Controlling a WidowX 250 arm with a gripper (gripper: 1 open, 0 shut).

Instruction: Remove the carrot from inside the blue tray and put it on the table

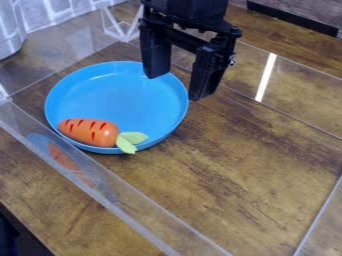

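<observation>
One carrot in blue tray, apart from open gripper.

The arm runs straight out of the top edge, so only its lowest part shows. The gripper hangs in front of the blue tray, covering part of the far rim. The worktop is cut off on all four sides. At the top-left corner, a pale, blurred object is too cropped to identify.
</observation>
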